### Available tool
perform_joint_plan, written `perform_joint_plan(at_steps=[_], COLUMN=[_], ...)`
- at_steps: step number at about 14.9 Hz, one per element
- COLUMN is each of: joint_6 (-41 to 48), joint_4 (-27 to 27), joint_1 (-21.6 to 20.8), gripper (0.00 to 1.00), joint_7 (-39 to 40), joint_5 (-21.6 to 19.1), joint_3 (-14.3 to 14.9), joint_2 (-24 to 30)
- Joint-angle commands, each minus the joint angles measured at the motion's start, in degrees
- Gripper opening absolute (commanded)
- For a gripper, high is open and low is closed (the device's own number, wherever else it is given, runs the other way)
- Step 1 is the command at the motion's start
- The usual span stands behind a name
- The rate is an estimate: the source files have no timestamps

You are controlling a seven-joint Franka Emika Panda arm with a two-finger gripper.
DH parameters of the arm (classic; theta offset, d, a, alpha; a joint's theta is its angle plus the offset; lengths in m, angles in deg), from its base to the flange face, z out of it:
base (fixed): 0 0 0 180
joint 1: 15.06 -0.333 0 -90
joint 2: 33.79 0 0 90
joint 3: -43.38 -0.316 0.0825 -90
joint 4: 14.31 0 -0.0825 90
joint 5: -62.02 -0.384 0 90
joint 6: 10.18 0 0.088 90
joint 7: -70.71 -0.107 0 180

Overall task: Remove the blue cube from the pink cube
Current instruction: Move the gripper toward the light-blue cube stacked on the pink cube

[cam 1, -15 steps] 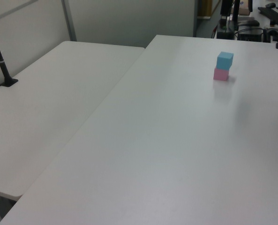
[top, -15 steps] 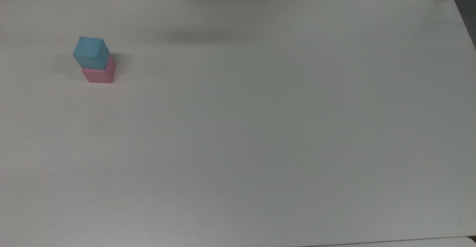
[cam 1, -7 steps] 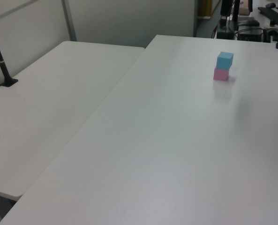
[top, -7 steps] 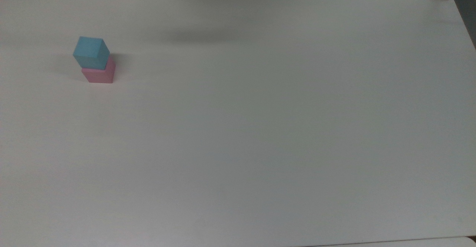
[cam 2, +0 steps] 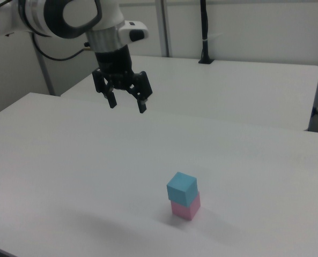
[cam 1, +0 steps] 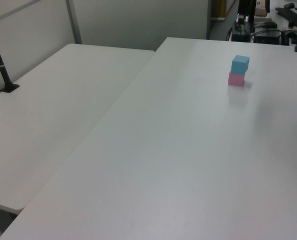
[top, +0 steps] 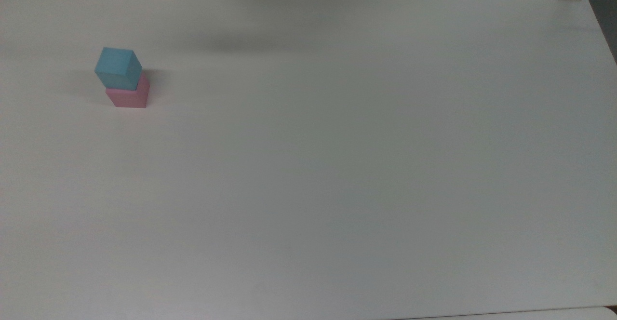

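You've got the blue cube (top: 118, 68) sitting squarely stacked on the pink cube (top: 128, 96), turned a little askew on it, toward the top view's left on the white table (top: 337, 166); nothing stands beside the stack; in the right view the gripper (cam 2: 127, 104) hangs high above the table, fingers spread apart and holding nothing, well apart from the cubes; a second white table (cam 1: 48, 115) abuts along the left view's left; a black post (cam 1: 0, 65) rises from its left edge.
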Motion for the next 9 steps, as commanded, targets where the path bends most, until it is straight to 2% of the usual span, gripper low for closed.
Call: perform_joint_plan(at_steps=[1, 2, 3, 6, 9], joint_6=[0.07, -0.89, -2.82, -11.07, -16.36], joint_4=[-1.17, -2.22, -2.92, -7.74, -10.92], joint_1=[4.93, 7.65, 9.51, 13.29, 15.15], gripper=[1.00, 1.00, 1.00, 1.00, 1.00], joint_7=[10.45, 17.55, 19.79, 20.70, 19.12], joint_5=[-0.02, -0.02, -0.02, -0.19, -0.98], joint_3=[0.78, 0.78, 0.78, 0.87, 0.87], joint_2=[-0.53, -1.32, -1.42, -2.81, -5.20])
